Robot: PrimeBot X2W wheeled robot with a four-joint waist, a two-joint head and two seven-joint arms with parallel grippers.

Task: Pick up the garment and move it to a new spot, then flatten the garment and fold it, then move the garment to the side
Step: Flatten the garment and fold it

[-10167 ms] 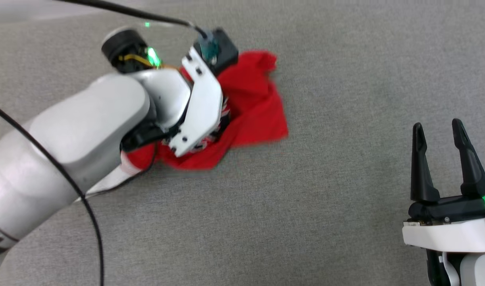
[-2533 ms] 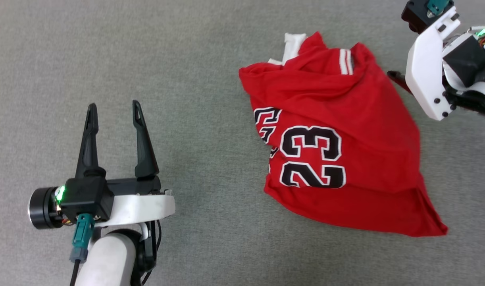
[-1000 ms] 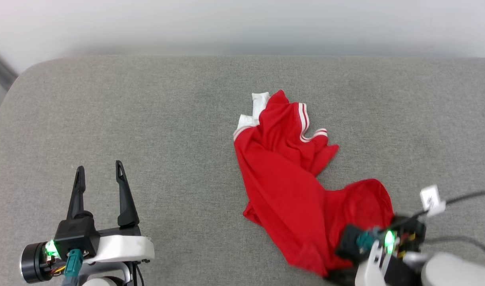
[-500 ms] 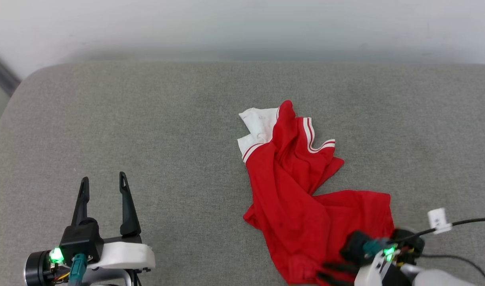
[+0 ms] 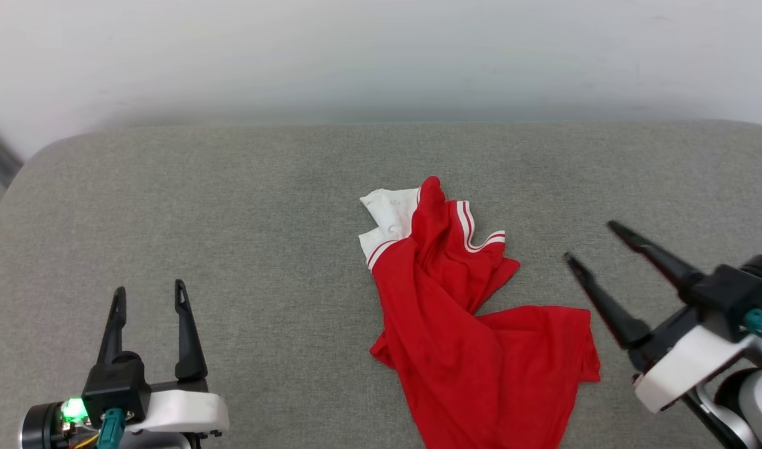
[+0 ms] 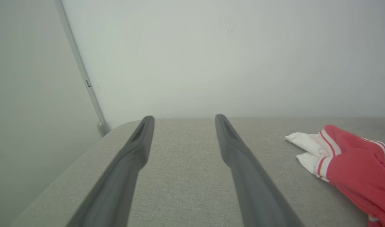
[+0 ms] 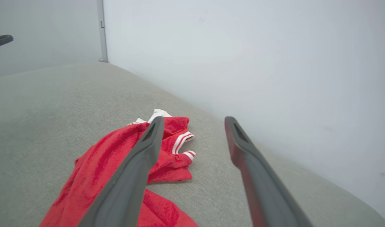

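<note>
Having let go, the right claw (image 5: 590,240) has lifted clear of the shirt (image 5: 468,337), fingers apart just right of it; the left claw (image 5: 149,287), also apart, waits well left of it. The shirt lies crumpled on the bench (image 5: 231,187). Flattening comes next: find two corners, probably buried, and spread them.

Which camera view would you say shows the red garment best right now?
The head view: it shows the garment nearly whole from above, near end cut off. The left wrist view catches its white-sleeved end at the edge; in the right wrist view a dark finger partly hides it.
</note>
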